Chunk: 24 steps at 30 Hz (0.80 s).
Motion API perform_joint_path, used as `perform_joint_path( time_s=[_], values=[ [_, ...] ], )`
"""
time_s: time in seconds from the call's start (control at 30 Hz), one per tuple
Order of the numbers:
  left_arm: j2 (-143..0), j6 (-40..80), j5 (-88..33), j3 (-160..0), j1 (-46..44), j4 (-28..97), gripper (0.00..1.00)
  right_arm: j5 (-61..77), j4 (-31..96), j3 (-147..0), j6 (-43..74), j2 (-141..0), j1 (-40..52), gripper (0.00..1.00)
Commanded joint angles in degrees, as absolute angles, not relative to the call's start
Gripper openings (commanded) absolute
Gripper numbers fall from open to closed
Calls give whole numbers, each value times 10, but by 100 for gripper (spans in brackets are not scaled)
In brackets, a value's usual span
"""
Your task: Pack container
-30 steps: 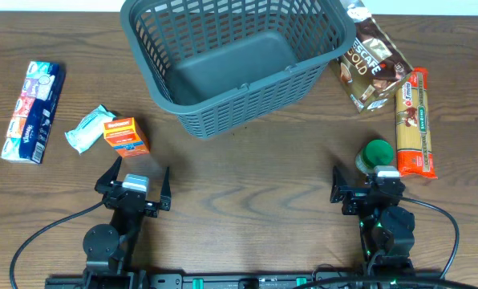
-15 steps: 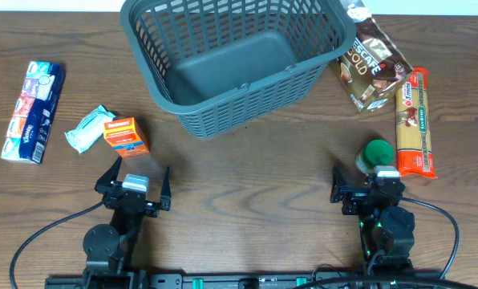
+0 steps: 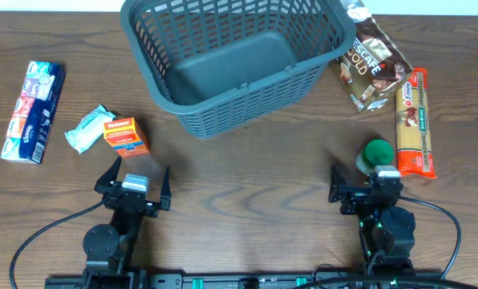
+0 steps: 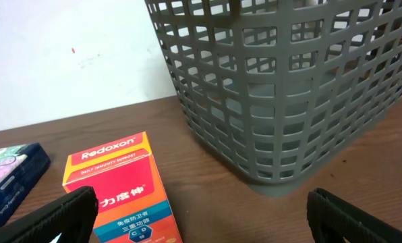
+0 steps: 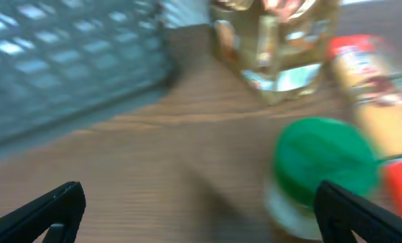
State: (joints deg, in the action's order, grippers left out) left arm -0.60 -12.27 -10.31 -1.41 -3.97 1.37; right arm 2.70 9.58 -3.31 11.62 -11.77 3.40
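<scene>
You find the large dark grey plastic basket (image 3: 247, 108), with slotted lattice walls and a solid floor, at top centre, well apart from both pincers. The left gripper (image 3: 139, 175), lower left, and the right gripper (image 3: 364, 181), lower right, are spread wide and empty.

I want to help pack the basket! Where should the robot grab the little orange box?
Pinch the orange box across its two long side faces, coming straight down from above with the left gripper. It stands on end, label towards the robot, so those faces are parallel and upright. The white packet crowds one narrow side, so gripping across the narrow sides looks harder.
</scene>
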Motion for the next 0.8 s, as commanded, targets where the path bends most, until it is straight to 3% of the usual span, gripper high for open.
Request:
perform_joint_path(
  time_s=[0.0, 0.17, 0.33, 0.53, 0.6, 0.77],
  values=[
    [-3, -130, -104, -2, -41, 29, 99, 213, 99, -38, 321, -116, 34, 99],
    [-3, -130, -104, -2, -41, 29, 99, 223, 72, -38, 429, -116, 34, 99],
    [-3, -130, -104, -2, -41, 29, 99, 276, 6, -74, 364, -137, 34, 99],
    [-3, -130, -104, -2, -41, 29, 99, 227, 132, -282, 183, -279, 34, 99],
    [-3, -130, -104, -2, -41, 29, 98, 206, 185, -370, 136, -352, 34, 93],
    [-3, -130, -104, -2, -41, 29, 98, 192, 285, -586, 56, -541, 34, 62]
  ],
)
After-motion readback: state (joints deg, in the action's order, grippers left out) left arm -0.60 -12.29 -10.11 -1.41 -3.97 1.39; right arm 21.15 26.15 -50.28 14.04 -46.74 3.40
